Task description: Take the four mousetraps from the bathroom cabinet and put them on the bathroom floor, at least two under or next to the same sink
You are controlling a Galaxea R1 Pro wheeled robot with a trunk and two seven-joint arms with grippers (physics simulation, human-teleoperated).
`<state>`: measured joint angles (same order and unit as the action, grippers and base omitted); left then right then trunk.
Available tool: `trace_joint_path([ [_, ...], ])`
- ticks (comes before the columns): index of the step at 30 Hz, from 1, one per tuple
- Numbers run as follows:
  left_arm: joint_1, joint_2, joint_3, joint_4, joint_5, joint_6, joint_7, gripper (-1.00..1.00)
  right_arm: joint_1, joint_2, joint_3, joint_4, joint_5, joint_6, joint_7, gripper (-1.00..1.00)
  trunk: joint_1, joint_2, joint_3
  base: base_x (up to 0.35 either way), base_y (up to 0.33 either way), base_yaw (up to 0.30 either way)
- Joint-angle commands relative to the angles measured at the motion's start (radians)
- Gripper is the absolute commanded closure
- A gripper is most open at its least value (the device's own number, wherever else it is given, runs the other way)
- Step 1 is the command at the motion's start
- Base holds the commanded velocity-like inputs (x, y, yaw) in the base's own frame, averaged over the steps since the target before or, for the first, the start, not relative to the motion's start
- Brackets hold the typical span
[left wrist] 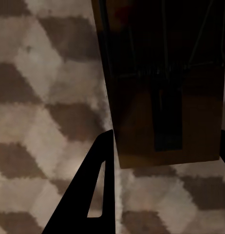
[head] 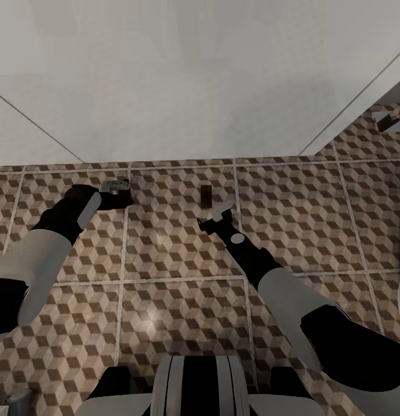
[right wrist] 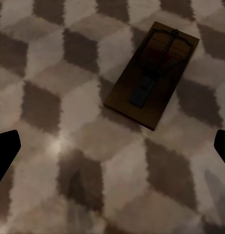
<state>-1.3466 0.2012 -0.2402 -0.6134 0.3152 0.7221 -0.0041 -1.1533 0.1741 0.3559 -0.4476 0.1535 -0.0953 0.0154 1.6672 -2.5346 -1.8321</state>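
Two arms reach over the bathroom floor (head: 177, 254) in the head view; one mousetrap (head: 207, 196) lies just beyond my right pincer (head: 216, 215). Left wrist: left pincer (left wrist: 163, 146) grips another mousetrap (left wrist: 161, 83) low over the tiles; I should lower flat before releasing. Right wrist: pincer spread wide, empty.

Nothing to read here: no lettering, label, brand or number shows on the mousetrap (right wrist: 150, 81) lying on the bathroom floor (head: 177, 254), on the patterned tiles themselves, or on the pale wall (head: 194, 75) behind.
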Motion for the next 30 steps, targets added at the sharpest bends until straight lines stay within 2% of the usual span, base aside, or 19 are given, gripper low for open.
trace_joint_path([
  [1,0.0,0.001,-0.005,-0.002,-0.001,0.003,0.001,1.0,0.0,0.0,-0.002,0.001,0.009,-0.003,0.001,-1.0,0.0,0.0,0.0,0.0,0.0,0.0],
  [19,0.0,-0.002,-0.005,0.006,-0.001,0.003,0.001,1.0,0.0,0.0,-0.002,0.001,0.009,-0.003,0.001,-1.0,0.0,0.0,0.0,0.0,0.0,0.0],
  [20,0.0,-0.002,-0.005,0.006,-0.001,0.003,0.001,-1.0,0.0,0.0,-0.002,0.001,0.009,-0.003,0.001,-1.0,0.0,0.0,0.0,0.0,0.0,0.0],
  [30,-0.001,-0.002,-0.007,0.016,-0.001,0.003,0.0,-1.0,0.0,0.0,-0.002,0.001,0.009,-0.003,0.001,-1.0,0.0,0.0,0.0,0.0,0.0,0.0],
])
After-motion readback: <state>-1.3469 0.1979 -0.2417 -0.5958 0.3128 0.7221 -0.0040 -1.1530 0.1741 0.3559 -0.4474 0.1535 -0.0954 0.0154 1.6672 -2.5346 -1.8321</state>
